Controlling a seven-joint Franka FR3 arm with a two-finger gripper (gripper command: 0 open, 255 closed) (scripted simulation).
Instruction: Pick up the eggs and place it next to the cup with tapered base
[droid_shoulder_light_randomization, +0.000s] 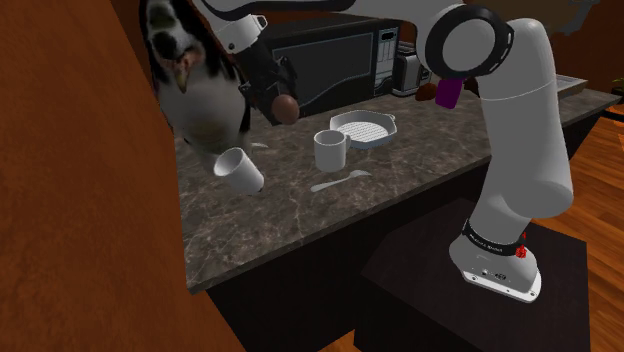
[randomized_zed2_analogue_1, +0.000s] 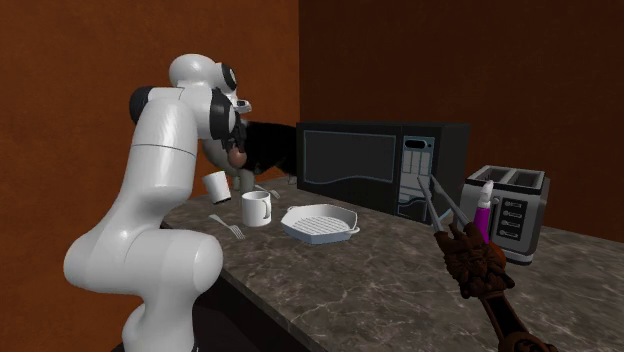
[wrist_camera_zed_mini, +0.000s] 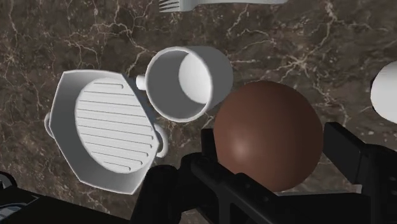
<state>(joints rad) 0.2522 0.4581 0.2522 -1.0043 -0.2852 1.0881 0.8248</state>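
Brown, smooth and nearly round, the egg (wrist_camera_zed_mini: 267, 135) was pinched between the two black fingers of the all-black gripper (wrist_camera_zed_mini: 273, 159), one finger pressed to each side of it. It was held in the air above the dark veined stone countertop (droid_shoulder_light_randomization: 420, 200), not resting on it.

The coming move turned on which way the target lay from the hand. In the shoulder view, the white cup with a narrowing base (droid_shoulder_light_randomization: 238, 170) sat at about seven o'clock from the egg and lower down, on the counter. It seemed to lean, though whether it stood or lay on its side could not be settled.

A white straight-sided mug (droid_shoulder_light_randomization: 330, 150) with a handle stood at about four o'clock from the egg. The hand therefore hung roughly between the two vessels, and the mug was an easy one to mistake for the goal.

Judging by this, the carry was under way and the placing was not yet done. The next move called for travel toward seven o'clock and then a descent.

Bare stone showed at about four o'clock from the tapered cup, between it and the white fork (droid_shoulder_light_randomization: 340, 181), and this looked the likeliest landing spot. The white ribbed grill pan (droid_shoulder_light_randomization: 362, 128) lay well clear, at about two o'clock from the mug.

The egg appeared almost spherical, so its long axis could not be told. It would probably roll once released.
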